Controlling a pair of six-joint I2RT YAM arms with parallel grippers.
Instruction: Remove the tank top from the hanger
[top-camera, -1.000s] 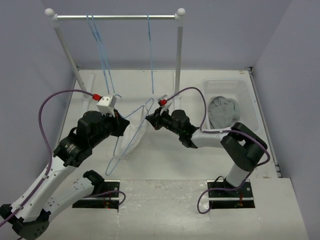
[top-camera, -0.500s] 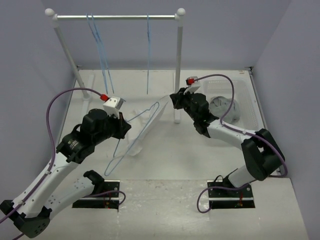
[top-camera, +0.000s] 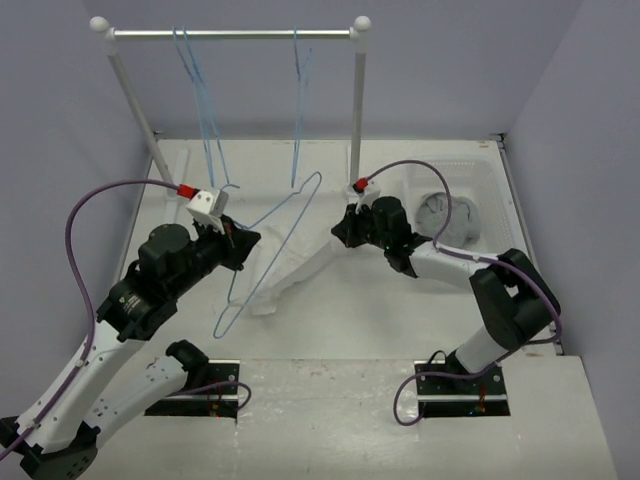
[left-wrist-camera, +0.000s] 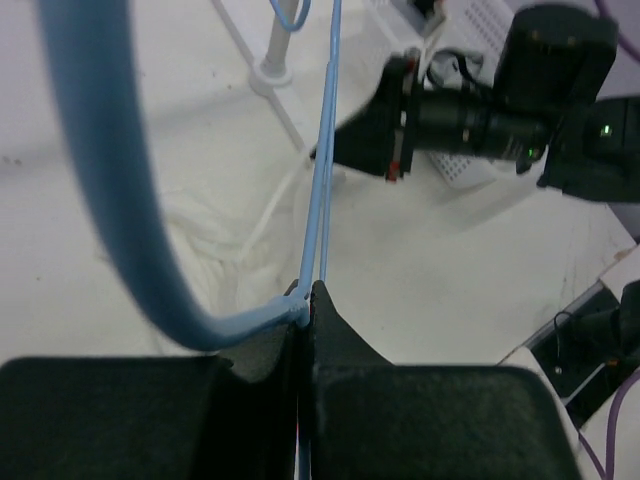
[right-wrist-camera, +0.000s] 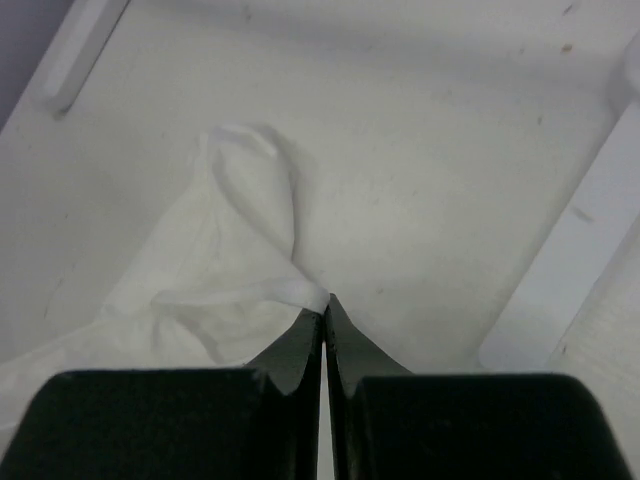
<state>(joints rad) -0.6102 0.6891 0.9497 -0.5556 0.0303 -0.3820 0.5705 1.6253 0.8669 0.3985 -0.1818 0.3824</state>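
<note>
My left gripper (top-camera: 236, 245) is shut on the neck of the light-blue wire hanger (top-camera: 316, 178) and holds it tilted above the table. In the left wrist view the wire (left-wrist-camera: 322, 180) runs out from my closed jaws (left-wrist-camera: 305, 295). The white tank top (top-camera: 300, 275) stretches from the table under the hanger's long wire up to my right gripper (top-camera: 340, 236). My right gripper is shut on a strap of it. In the right wrist view the strap is pinched at the jaw tips (right-wrist-camera: 325, 300) and the tank top (right-wrist-camera: 200, 290) trails off to the left.
A clothes rack (top-camera: 230, 34) stands at the back with more blue hangers (top-camera: 200, 90) on its rod; its right post (top-camera: 355, 130) is just behind my right gripper. A white basket (top-camera: 490, 185) at the right holds a grey garment (top-camera: 445, 215).
My right gripper swung back and right with the tank top strap, then came down and forward. The fabric has been drawn out to the right, away from the hanger. The hanger has tilted higher.
</note>
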